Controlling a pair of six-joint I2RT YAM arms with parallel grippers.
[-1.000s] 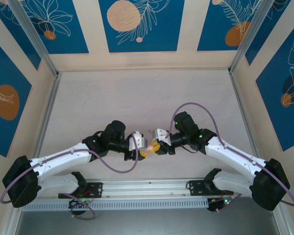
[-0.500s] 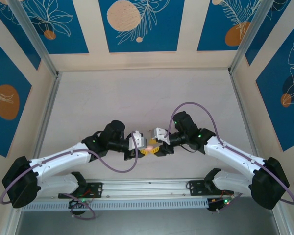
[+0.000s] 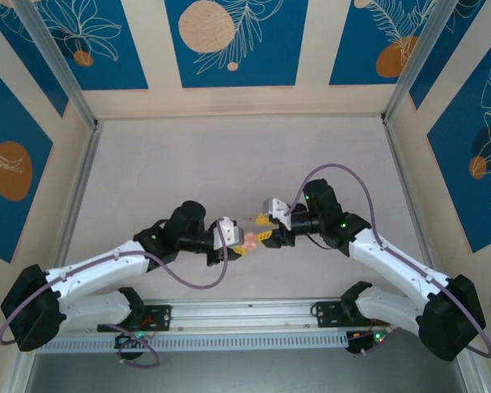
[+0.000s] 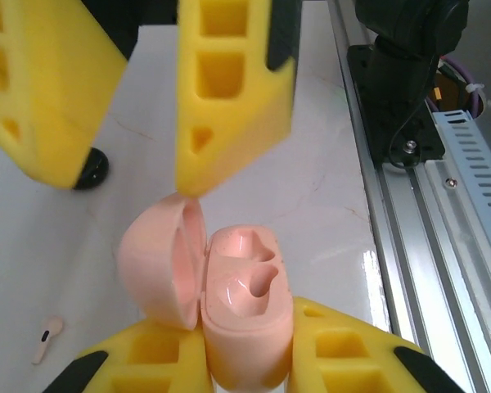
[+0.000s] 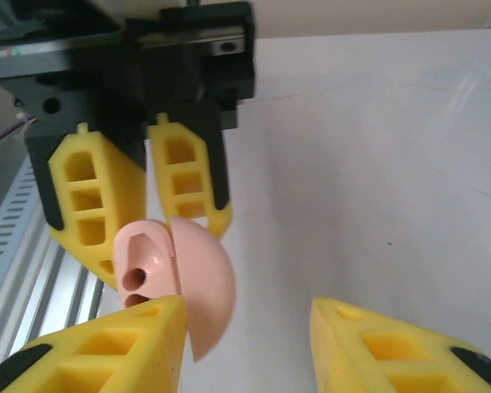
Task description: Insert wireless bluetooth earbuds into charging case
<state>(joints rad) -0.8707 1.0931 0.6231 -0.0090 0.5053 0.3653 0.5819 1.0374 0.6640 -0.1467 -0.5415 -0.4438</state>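
Observation:
My left gripper (image 4: 250,348) is shut on the base of a pale pink charging case (image 4: 244,295), held well above the table at mid-front (image 3: 250,241). The lid (image 4: 159,266) hangs open to the left, and both sockets are empty. My right gripper (image 5: 245,327) is open. One of its fingers (image 4: 229,90) hovers just above the lid's edge, and nothing sits between its pads. From the right wrist, the case (image 5: 143,266) and domed lid (image 5: 204,282) sit by the lower-left finger. One pale pink earbud (image 4: 47,337) lies on the table, left of the case.
A small black object (image 4: 90,168) lies on the table, half hidden behind my right gripper's other finger. The aluminium rail (image 4: 442,188) and an arm mount (image 4: 401,74) run along the near edge. Open white tabletop (image 3: 229,164) stretches to the patterned back wall.
My left gripper has shut on the pink case. My right gripper has opened and drawn back a little to the upper right, away from the case.

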